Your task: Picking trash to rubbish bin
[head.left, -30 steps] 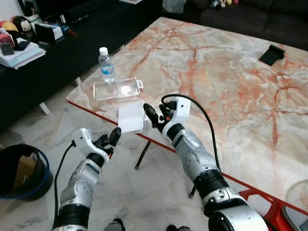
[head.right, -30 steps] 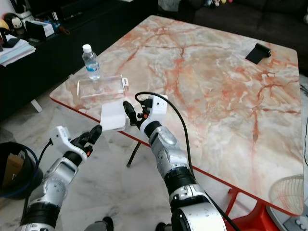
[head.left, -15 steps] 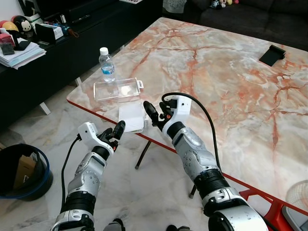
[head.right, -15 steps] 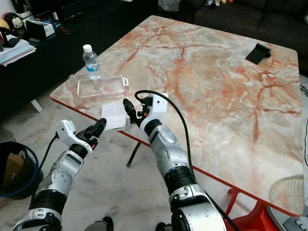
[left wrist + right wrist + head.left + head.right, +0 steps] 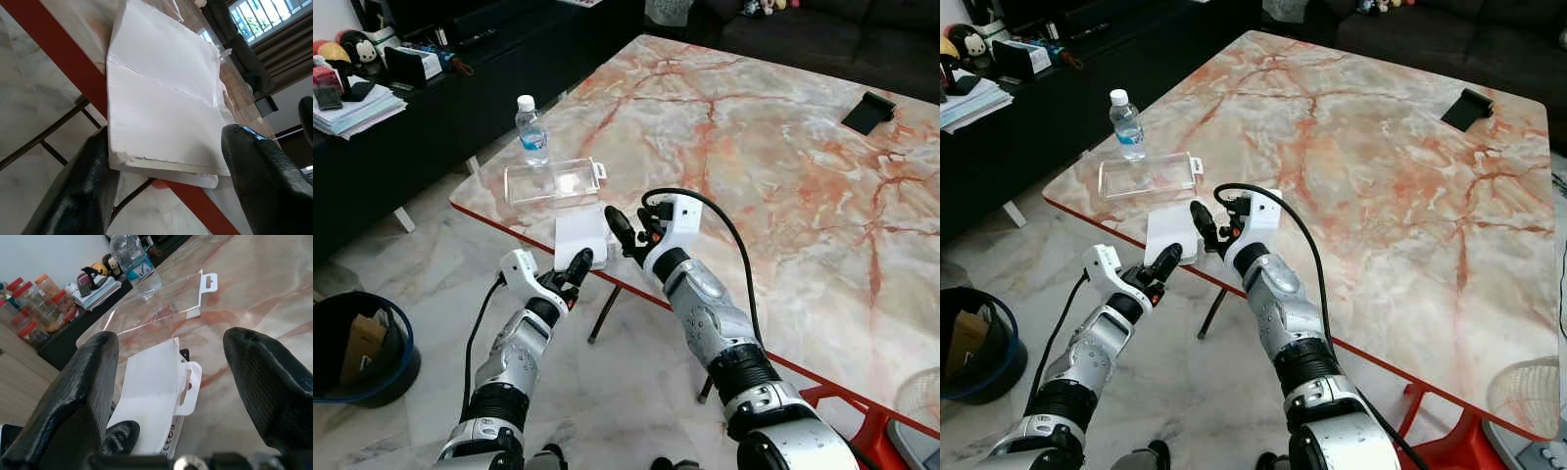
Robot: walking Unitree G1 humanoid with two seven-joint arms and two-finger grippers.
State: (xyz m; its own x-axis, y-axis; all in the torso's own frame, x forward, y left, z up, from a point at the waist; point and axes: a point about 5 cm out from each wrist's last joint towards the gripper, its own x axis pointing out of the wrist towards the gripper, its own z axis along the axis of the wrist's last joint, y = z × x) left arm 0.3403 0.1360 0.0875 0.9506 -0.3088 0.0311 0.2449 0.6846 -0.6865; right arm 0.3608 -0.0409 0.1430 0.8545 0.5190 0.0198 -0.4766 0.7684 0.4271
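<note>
Left tool [image 5: 166,161] brackets white packaging [image 5: 161,107] overhanging table [image 5: 783,147].

A flat packet [image 5: 580,237] overhung the worktop [image 5: 773,147] edge. A clear case [image 5: 551,181] lay at its 11 o'clock, a bottle [image 5: 530,131] beyond. A bin [image 5: 357,348] stood on the floor at 8 o'clock.

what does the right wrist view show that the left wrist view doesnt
Right wrist view alone: the water bottle, the clear plastic package and jars on a dark cabinet. Left wrist view alone: the table's red edge from below, and a window. Both: the white package at the marble table's edge, framed by open black fingers.
</note>
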